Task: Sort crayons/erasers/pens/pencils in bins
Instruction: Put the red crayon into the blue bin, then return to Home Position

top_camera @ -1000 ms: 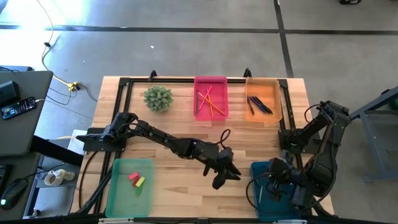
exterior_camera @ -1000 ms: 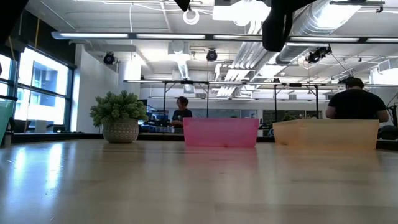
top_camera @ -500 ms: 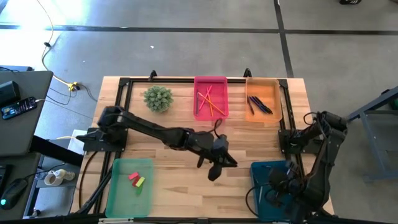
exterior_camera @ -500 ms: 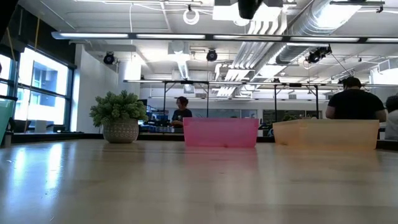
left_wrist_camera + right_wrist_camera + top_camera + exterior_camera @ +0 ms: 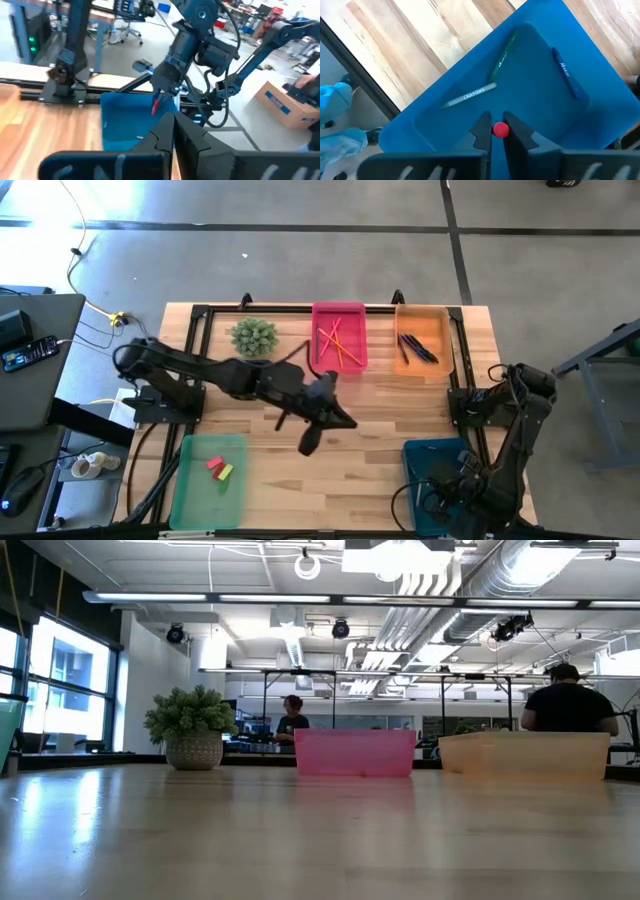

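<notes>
My right gripper (image 5: 497, 126) hangs over the dark teal bin (image 5: 530, 105) at the table's near right (image 5: 425, 455), shut on a red crayon (image 5: 156, 105). White, green and blue crayons lie in that bin. My left gripper (image 5: 306, 446) is shut and empty above the middle of the table; its closed fingers (image 5: 185, 135) face the right arm. The pink bin (image 5: 339, 337) holds thin pencils, the orange bin (image 5: 421, 342) holds dark pens, and the light green bin (image 5: 209, 480) holds a red and a yellow eraser. My right gripper pinches the red crayon between its two fingers; its own wrist view shows only the crayon's round end (image 5: 500, 130) between them. The fingers come from above, pointing down. The crayon hangs nearly upright below them, its lower end (image 5: 155, 111) clear above the teal bin.
A potted plant (image 5: 254, 337) stands at the far left of the table, beside the pink bin. A black frame (image 5: 200, 315) runs along the table's edges. Bare wood (image 5: 380, 405) lies between the bins. People work in the room behind (image 5: 570, 705).
My left gripper has risen and drawn back from beside the teal bin toward the table's left and far side, shutting its fingers on nothing. My right gripper has sunk toward the teal bin with the red crayon and has turned somewhat.
</notes>
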Robot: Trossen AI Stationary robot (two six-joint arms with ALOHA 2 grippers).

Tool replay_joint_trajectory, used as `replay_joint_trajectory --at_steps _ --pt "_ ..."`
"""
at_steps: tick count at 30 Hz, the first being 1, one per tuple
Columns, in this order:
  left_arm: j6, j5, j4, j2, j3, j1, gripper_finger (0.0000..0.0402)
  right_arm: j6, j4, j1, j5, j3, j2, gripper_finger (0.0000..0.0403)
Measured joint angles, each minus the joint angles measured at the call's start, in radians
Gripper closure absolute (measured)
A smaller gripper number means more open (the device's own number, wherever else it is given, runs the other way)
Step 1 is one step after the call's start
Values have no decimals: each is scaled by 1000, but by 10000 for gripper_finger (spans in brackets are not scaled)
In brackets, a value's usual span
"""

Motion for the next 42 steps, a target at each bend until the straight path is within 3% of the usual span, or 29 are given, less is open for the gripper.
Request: replay_joint_trajectory --at_steps 7,14,25,30,42 --pt "32 -83 -226 -78 -1 -18 401 49 -5 -17 -39 0 0 325" --pt "17 -110 -207 -121 -92 -57 401 117 -20 -21 -14 0 -9 270" --pt "-131 -139 92 -333 -494 -54 401 172 -47 -71 200 0 -126 263" --pt "-166 -195 115 -462 -650 -55 401 137 -60 -136 276 0 -174 263" --pt "-171 -211 203 -794 -978 -36 401 32 -13 -319 503 0 -239 263"
